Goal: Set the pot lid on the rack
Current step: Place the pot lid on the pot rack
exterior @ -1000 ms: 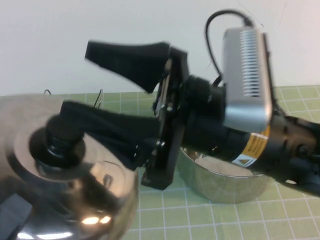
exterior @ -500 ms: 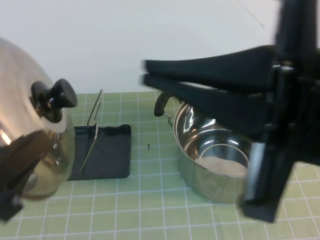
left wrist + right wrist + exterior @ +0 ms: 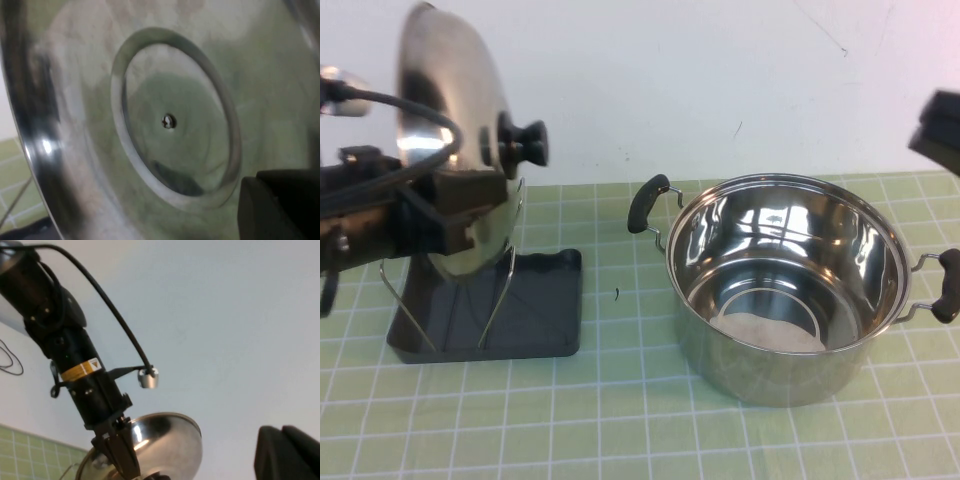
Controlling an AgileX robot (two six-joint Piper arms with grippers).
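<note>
Biggest thing on the bench (image 3: 650,420) is the steel pot (image 3: 788,290), sitting empty on our right and well apart from the action. Next down, the pot lid (image 3: 450,150) is stood nearly on edge over the rack (image 3: 490,315) on our left, knob (image 3: 523,143) pointing toward the pot, lower rim by the wire loops (image 3: 505,262). We can't tell yet whether it's actually resting on the tray.

Our left end effector (image 3: 445,215) is clamped on the lid's rim from the far left side; the wrist view is just the lid's shiny underside (image 3: 165,125). The right end effector (image 3: 938,130) only pokes in at the right edge, up off the bench, and it's shut on nothing.

For this step we'd lower slowly, keep the lid tilted so it leans on a loop, and only let go once the rim sits in the tray, since a domed lid probably rolls.
</note>
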